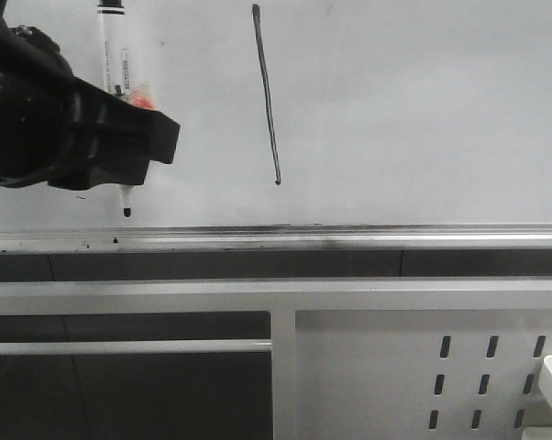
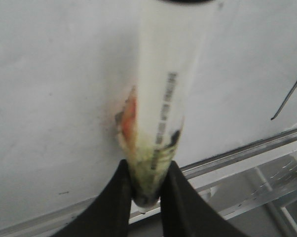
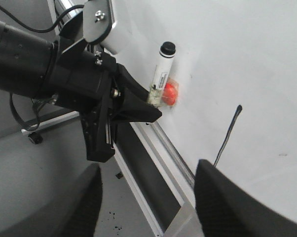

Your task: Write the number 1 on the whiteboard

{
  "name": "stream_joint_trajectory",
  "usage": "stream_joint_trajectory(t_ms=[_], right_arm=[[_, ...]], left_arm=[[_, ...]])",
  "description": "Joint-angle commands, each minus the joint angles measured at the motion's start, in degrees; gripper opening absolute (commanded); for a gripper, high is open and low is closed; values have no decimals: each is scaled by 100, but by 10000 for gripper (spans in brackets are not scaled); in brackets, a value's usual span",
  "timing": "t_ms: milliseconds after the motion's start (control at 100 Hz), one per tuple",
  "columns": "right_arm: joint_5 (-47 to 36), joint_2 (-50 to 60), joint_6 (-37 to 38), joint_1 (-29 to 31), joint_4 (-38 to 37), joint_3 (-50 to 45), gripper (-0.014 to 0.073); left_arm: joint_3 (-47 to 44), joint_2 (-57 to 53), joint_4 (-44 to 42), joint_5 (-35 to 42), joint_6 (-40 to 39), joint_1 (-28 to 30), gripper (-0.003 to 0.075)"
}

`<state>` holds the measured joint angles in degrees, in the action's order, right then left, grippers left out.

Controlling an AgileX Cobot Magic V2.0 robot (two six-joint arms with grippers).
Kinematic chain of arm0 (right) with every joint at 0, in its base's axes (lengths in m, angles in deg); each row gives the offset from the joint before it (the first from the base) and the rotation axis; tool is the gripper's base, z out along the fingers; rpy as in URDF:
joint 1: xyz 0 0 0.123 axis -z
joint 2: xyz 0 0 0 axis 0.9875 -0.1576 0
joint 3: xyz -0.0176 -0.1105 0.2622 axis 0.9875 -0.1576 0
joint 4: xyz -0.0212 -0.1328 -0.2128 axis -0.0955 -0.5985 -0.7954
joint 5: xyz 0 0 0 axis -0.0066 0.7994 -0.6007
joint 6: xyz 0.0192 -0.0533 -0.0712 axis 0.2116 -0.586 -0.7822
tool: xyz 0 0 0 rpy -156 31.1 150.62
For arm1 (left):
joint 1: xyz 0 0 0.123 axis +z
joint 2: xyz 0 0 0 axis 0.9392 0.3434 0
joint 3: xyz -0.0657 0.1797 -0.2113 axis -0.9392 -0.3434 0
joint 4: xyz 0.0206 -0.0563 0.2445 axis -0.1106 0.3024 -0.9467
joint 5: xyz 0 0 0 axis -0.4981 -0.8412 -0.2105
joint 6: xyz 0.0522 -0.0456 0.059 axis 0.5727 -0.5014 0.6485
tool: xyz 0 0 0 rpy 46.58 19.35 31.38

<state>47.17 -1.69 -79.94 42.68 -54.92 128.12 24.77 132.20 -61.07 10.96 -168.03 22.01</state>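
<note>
Whiteboard (image 1: pixel 423 110) w/ number 1 (image 1: pixel 268 96), well right of left pincer (image 1: pixel 134 151).

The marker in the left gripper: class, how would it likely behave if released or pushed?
The marker looks like a rigid, smooth plastic tube, so probably stiff, light and somewhat slippery. Its round barrel would likely roll if laid flat. Held upright in the left gripper against the whiteboard, it would probably drop if released.

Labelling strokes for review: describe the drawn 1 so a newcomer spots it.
On the whiteboard, look right of the marker held in the left tool. The 1 is a long, thin, near-vertical black line, unlike the tiny specks nearby.
</note>
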Motion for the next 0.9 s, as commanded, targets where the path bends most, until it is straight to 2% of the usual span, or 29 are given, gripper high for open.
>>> stream_joint_trajectory(t_ms=[0, 160, 450, 720, 890], right_arm=[[-392, 80, -45, 33, 34, 181, 367], [-392, 80, -45, 33, 34, 181, 367], [-392, 80, -45, 33, 21, 181, 367], [-392, 52, -45, 33, 21, 181, 367], [-392, 52, -45, 33, 21, 171, 367]], left_arm=[[230, -101, -122, -446, -100, 11, -20], [230, -101, -122, -388, -100, 11, -20], [240, -281, -122, 486, -245, 11, -20], [240, -281, -122, 216, -245, 40, -20], [252, -281, -122, 206, -273, 310, -20]])
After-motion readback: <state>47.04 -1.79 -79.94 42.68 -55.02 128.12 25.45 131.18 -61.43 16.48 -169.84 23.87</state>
